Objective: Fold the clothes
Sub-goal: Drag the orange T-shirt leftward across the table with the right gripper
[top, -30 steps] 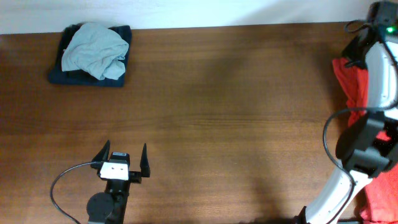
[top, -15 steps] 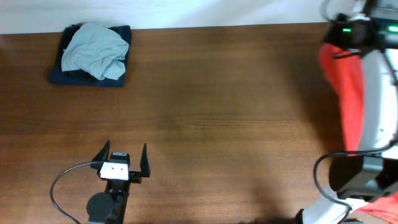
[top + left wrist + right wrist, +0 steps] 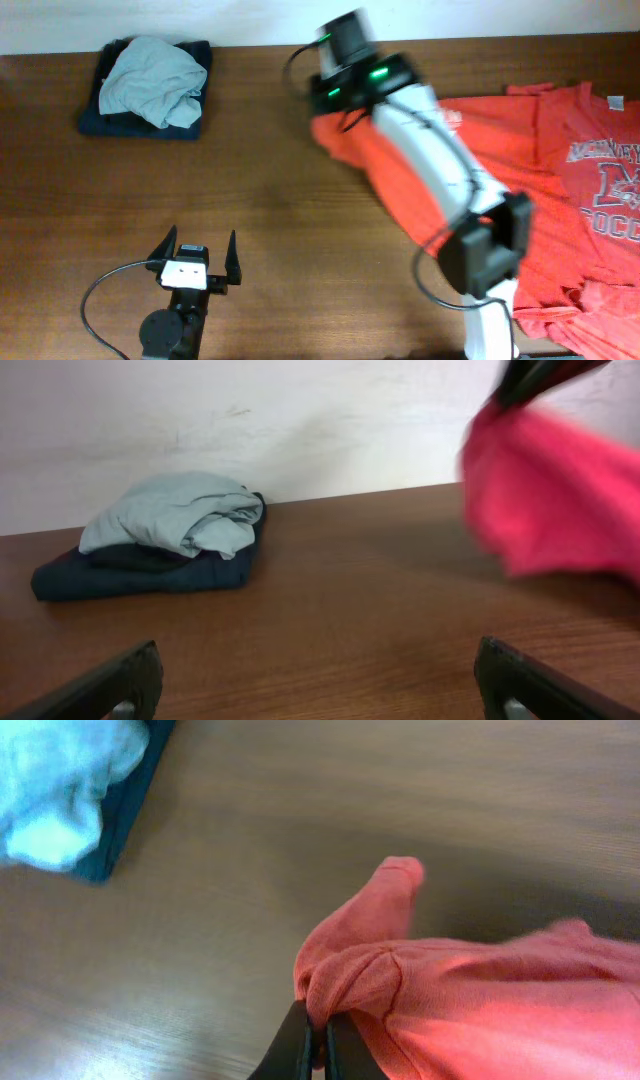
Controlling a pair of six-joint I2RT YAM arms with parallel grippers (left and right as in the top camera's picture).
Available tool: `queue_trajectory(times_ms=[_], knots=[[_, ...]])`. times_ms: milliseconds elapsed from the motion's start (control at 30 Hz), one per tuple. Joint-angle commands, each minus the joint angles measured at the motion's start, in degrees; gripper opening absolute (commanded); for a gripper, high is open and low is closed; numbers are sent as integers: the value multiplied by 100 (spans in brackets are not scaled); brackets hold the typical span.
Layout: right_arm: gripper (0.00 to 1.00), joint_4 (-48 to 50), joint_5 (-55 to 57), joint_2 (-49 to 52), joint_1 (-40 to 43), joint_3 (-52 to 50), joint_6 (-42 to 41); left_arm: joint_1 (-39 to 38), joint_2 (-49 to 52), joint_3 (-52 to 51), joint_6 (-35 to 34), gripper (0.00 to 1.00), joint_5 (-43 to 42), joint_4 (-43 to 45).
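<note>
The right gripper (image 3: 318, 1042) is clenched on a bunched fold at the edge of an orange-red T-shirt (image 3: 550, 240), its two dark fingers pressed together with the cloth pinched between them. In the overhead view the right arm reaches from the near right side towards the far middle of the wooden table (image 3: 300, 220). The shirt trails from the pinched corner across the right half of the table. The white print (image 3: 610, 190) of another orange-red shirt, with a large letter and further lettering below, lies face up near the right edge. More orange-red cloth (image 3: 600, 315) is crumpled at the near right corner; whether it is a separate shirt cannot be told. The left gripper (image 3: 200, 243) sits over bare wood at the near left, jaws spread wide and holding nothing. At the far left corner a pale grey-green garment (image 3: 152, 78) lies rumpled on top of a folded dark navy garment (image 3: 100, 122), well apart from both grippers.
</note>
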State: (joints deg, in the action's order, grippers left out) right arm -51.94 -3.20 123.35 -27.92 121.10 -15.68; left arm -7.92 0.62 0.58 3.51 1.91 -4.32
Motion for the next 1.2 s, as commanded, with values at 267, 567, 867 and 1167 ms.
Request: queue_trajectory(times_ms=[267,567,867,1167], knots=[[4,354,367,721,-1082,107,546,-17,-26,-4,90,99,66,-28],[35,-7,358,654,-940,107,651,-17,-26,-4,90,99,66,-28],[90,-807,680,-490,-216,463,922,-17,-26,-4,90,99,66,-28],[71,-2741,634,-955,2693,461,577,-17,-26,-4,90,99,66,-28]])
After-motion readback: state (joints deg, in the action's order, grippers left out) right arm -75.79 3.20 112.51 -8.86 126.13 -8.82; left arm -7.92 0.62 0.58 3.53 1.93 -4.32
